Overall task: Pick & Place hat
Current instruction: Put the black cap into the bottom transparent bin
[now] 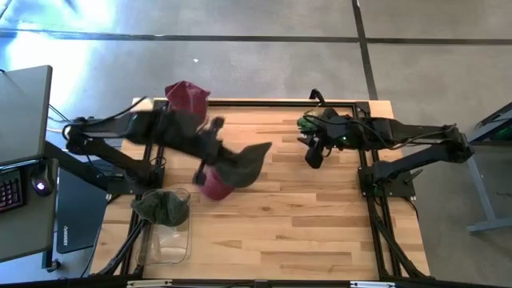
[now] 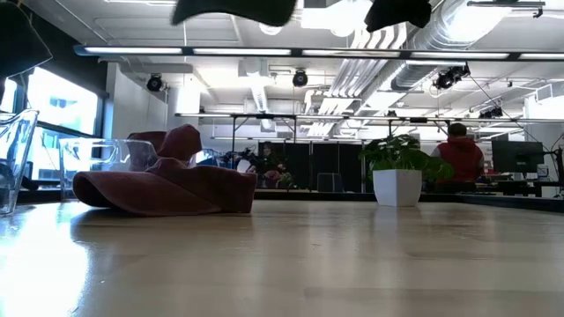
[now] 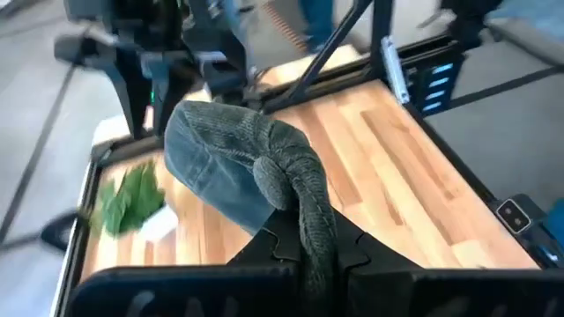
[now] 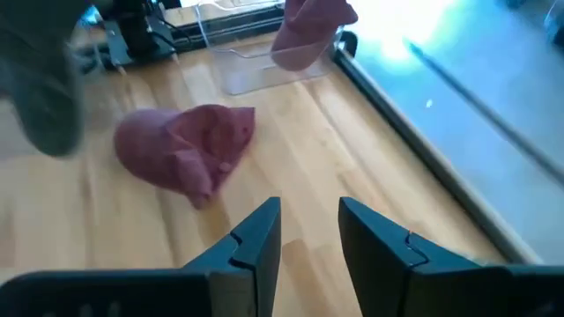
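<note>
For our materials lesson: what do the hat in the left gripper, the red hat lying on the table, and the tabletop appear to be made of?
Grey-green hat: soft knit or felt-like fabric, matte; it droops and folds.
Red hat: soft cloth, possibly felt, matte; its brim lies creased.
Tabletop: light wood planks, smooth with a slight sheen; grain and board seams show.

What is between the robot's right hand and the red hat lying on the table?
Only bare wooden table. The right wrist view shows it best: past the open right hand, the boards run straight to the red hat with nothing on them.
</note>
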Controlling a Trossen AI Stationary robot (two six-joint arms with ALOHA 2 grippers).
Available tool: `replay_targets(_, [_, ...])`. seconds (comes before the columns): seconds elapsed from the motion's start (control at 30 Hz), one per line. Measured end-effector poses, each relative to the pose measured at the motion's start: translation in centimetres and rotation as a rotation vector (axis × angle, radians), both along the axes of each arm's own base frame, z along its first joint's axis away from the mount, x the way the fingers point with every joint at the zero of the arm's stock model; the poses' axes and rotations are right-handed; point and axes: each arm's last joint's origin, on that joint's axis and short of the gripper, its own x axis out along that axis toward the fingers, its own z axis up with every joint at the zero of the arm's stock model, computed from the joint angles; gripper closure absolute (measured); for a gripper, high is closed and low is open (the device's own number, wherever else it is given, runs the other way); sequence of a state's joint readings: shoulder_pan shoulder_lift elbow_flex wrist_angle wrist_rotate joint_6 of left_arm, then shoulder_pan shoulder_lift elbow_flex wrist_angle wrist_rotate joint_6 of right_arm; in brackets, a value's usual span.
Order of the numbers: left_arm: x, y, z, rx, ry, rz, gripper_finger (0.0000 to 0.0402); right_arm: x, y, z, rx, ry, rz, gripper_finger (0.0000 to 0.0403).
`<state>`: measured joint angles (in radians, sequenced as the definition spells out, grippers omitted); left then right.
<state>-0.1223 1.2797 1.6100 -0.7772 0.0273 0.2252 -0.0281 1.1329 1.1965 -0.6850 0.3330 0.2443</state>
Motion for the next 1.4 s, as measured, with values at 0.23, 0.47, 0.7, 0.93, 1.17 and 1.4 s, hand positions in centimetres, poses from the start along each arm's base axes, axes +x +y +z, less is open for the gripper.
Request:
replay_targets(0.23, [-2.9, -7.1, -1.3, -0.046, 0.115, 0.134, 0.0401, 0.0, -1.3, 0.1, -0.115, 0.039, 0.055, 0.029])
replay_targets(0.47, [-6.0, -11.7, -2.6, -0.159, 0.223, 0.19, 0.0402, 0.2, -3.1, 0.7, -0.131, -0.025, 0.056, 0.029])
replay_targets(0.7, [-10.3, -13.2, -3.8, -0.124, 0.64, 0.248, 0.0401, 0.2, -4.7, 1.5, -0.149, -0.113, -0.007, 0.029])
replay_targets(0.93, [-12.0, -15.1, -5.1, -0.166, 0.628, 0.336, 0.0401, 0.1, -5.9, 1.9, -0.159, -0.157, -0.054, 0.029])
replay_targets(1.17, [-13.2, -17.4, -8.6, -0.114, 0.6, 0.432, 0.0401, 0.0, -6.3, 2.3, -0.165, -0.191, -0.077, 0.029])
replay_targets(1.4, [-14.3, -19.2, -12.9, -0.068, 0.506, 0.565, 0.0401, 0.1, -6.3, 2.5, -0.174, -0.22, -0.078, 0.029])
